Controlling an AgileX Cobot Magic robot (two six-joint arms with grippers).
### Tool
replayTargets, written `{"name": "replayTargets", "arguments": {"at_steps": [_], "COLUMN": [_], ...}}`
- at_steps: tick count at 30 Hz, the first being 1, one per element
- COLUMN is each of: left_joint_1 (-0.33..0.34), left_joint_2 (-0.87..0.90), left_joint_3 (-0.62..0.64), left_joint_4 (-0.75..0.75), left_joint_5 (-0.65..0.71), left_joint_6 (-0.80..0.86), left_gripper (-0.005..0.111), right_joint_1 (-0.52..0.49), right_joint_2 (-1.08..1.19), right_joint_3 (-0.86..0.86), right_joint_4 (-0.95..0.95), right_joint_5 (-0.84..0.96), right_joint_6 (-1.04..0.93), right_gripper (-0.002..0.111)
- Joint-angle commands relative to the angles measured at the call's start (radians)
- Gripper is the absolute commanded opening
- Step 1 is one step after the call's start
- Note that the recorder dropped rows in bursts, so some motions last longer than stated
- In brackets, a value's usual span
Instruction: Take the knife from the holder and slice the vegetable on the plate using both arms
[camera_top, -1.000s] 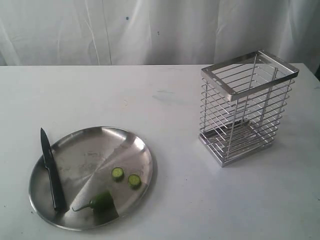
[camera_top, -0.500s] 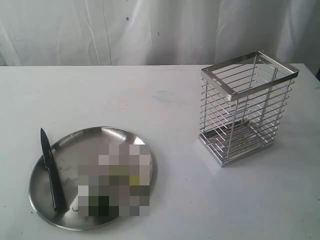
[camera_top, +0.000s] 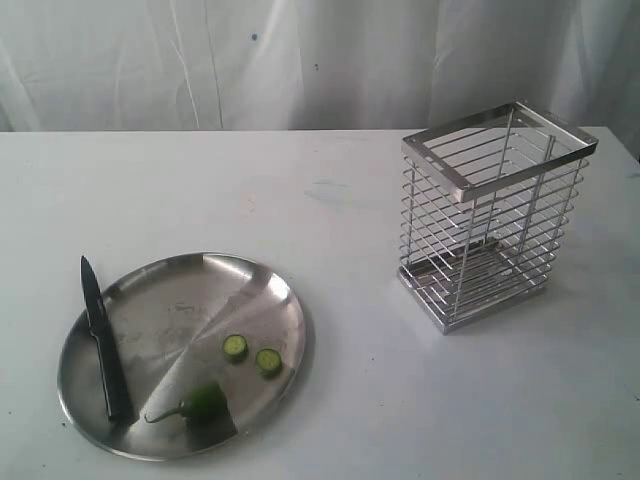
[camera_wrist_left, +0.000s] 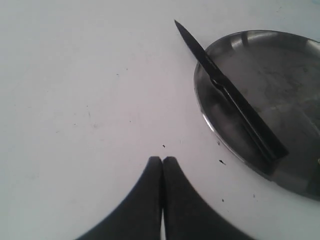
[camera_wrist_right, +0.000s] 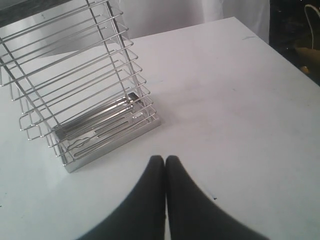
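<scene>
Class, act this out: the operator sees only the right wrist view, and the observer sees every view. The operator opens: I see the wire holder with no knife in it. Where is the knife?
Observer: The knife lies across the left side of the plate, with its tip out past the rim.
Operator: Is the vegetable cut?
Observer: Partly. Two round slices lie on the plate next to the rest of the green vegetable.
Operator: And the left gripper?
Observer: The left gripper is shut and empty. It is over the table beside the plate, apart from the knife.
</scene>
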Motion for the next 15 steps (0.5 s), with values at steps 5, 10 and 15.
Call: {"name": "replayTargets", "arguments": {"at_steps": [5, 10, 15], "left_joint_1": [-0.001, -0.001, -0.001], "left_joint_2": [-0.005, -0.005, -0.005], "left_joint_3": [0.007, 0.005, 0.005], "left_joint_4": [-0.023, -0.023, -0.023], "left_joint_5": [0.065, 0.060, 0.060], "left_joint_6": [-0.004, -0.002, -0.002], "left_gripper": [0.000, 0.000, 0.000], "right_joint_1": [0.002, 0.002, 0.002], "right_joint_2": [-0.003, -0.003, -0.003], "right_joint_3": [0.000, 0.000, 0.000], "right_joint_4": [-0.006, -0.006, -0.006], "right_joint_5": [-0.007, -0.007, -0.007], "right_joint_6": [0.004, 0.004, 0.004], "right_gripper": [0.000, 0.000, 0.000]}}
